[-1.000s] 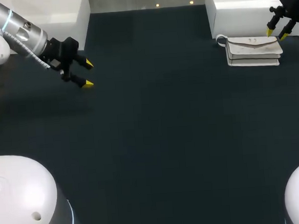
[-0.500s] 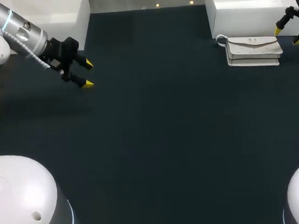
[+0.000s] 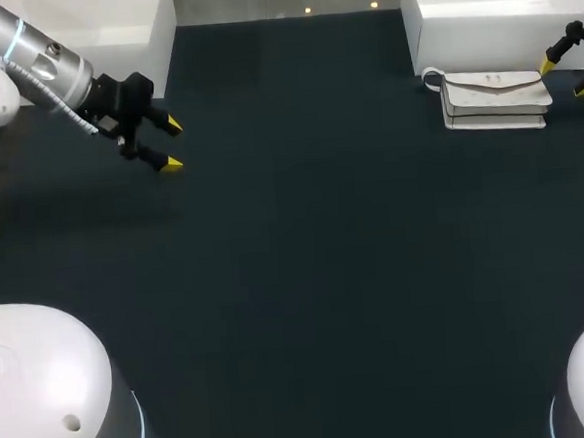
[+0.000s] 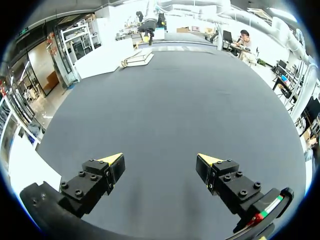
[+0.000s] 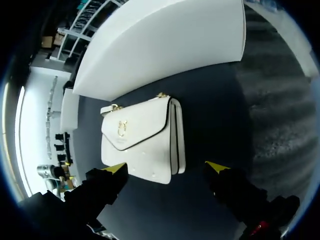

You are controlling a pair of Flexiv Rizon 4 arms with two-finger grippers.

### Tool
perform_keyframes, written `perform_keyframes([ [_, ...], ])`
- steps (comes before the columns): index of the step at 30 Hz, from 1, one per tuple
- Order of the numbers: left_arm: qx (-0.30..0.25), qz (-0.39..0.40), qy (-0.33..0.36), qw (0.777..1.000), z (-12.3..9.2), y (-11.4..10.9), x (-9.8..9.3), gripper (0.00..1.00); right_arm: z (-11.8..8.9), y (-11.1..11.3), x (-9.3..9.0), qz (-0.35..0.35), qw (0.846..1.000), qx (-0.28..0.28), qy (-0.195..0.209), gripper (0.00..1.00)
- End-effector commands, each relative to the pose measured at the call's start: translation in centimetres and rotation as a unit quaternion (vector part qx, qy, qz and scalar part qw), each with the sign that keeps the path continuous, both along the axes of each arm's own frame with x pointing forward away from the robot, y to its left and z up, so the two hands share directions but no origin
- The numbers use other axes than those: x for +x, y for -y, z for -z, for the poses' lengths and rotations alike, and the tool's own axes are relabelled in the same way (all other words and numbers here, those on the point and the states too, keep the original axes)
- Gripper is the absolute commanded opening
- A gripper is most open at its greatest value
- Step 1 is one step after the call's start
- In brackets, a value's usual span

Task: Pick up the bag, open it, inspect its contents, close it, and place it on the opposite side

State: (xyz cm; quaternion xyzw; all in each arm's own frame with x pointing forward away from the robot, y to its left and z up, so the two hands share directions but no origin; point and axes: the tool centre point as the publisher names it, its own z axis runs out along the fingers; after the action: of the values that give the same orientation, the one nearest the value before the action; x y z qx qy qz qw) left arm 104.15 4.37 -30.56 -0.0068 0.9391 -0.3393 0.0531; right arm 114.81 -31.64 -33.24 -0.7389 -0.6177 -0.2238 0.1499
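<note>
So, the white bag (image 3: 494,100) is found lying flat on the dark table (image 3: 306,278), way over at the far right corner, just in front of a white block (image 3: 499,24). The flap is seen closed, with a small gold clasp in the middle, and a little strap loop is stuck out at the end facing the table's centre.

The right gripper (image 3: 566,77) is held just beside the bag's outer end, and its yellow-tipped fingers are spread wide. From the right wrist view the bag (image 5: 142,137) is laid out just ahead of the right gripper (image 5: 166,167), with its nearest edge roughly level with the tips. Nothing is pinched there, and no contact can be made out between either finger and the bag.

The left gripper (image 3: 171,144) is parked well apart from all that, above the table's far left area. Its fingers are spread wide too, with nothing held between them, which is confirmed by the left wrist view (image 4: 162,160): only bare table is seen between the tips, and the bag (image 4: 137,58) is spotted tiny at the far side.
</note>
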Motion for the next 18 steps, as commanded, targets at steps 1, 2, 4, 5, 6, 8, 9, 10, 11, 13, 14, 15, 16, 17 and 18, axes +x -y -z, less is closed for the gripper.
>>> perform_keyframes([
  [1, -0.001, 0.000, 0.001, 1.000, 0.1, 0.0, 0.0, 1.00, 1.4, 0.7, 1.4, -0.031, 0.997, 0.050, -0.044, 1.00],
  [2, -0.001, 0.000, 0.001, 1.000, 0.1, 0.0, 0.0, 1.00, 1.6, 0.6, 1.5, -0.031, 0.997, 0.055, -0.046, 1.00],
  [4, -0.001, 0.000, 0.001, 1.000, 0.1, 0.0, 0.0, 1.00, 1.9, 0.5, 1.7, -0.031, 0.996, 0.063, -0.047, 1.00],
  [5, -0.001, 0.000, 0.001, 1.000, 0.1, 0.0, 0.0, 1.00, 2.0, 0.4, 1.8, -0.032, 0.996, 0.067, -0.048, 1.00],
  [6, -0.001, 0.000, 0.001, 1.000, 0.1, 0.0, 0.0, 1.00, 2.1, 0.4, 1.9, -0.033, 0.996, 0.069, -0.048, 1.00],
  [8, -0.001, 0.000, 0.001, 1.000, 0.1, 0.0, 0.0, 1.00, 2.4, 0.2, 2.2, -0.035, 0.995, 0.077, -0.048, 1.00],
  [9, -0.001, 0.000, 0.001, 1.000, 0.1, 0.0, 0.0, 1.00, 2.5, 0.1, 2.3, -0.036, 0.995, 0.083, -0.048, 1.00],
  [10, -0.001, 0.000, 0.001, 1.000, 0.1, 0.0, 0.0, 1.00, 2.6, 0.0, 2.4, -0.036, 0.995, 0.085, -0.048, 1.00],
  [11, -0.001, 0.000, 0.001, 1.000, 0.1, 0.0, 0.0, 1.00, 2.7, -0.1, 2.5, -0.037, 0.994, 0.089, -0.048, 1.00],
  [13, -0.001, 0.000, 0.001, 1.000, 0.1, 0.0, 0.0, 1.00, 3.1, -0.3, 2.5, -0.038, 0.993, 0.096, -0.049, 0.97],
  [14, -0.001, 0.000, 0.001, 1.000, 0.1, 0.0, 0.0, 1.00, 3.3, -0.3, 2.5, -0.038, 0.993, 0.099, -0.051, 0.95],
  [15, -0.001, 0.000, 0.001, 1.000, 0.1, 0.0, 0.0, 1.00, 3.3, -0.4, 2.6, -0.039, 0.993, 0.101, -0.051, 0.93],
  [16, -0.001, 0.000, 0.001, 1.000, 0.1, 0.0, 0.0, 1.00, 3.4, -0.4, 2.6, -0.039, 0.993, 0.101, -0.051, 0.90],
  [17, -0.001, 0.000, 0.001, 1.000, 0.1, 0.0, 0.0, 1.00, 3.5, -0.5, 2.6, -0.039, 0.993, 0.102, -0.052, 0.89],
  [18, -0.001, 0.000, 0.001, 1.000, 0.1, 0.0, 0.0, 1.00, 3.5, -0.6, 2.7, -0.041, 0.993, 0.103, -0.052, 0.86],
])
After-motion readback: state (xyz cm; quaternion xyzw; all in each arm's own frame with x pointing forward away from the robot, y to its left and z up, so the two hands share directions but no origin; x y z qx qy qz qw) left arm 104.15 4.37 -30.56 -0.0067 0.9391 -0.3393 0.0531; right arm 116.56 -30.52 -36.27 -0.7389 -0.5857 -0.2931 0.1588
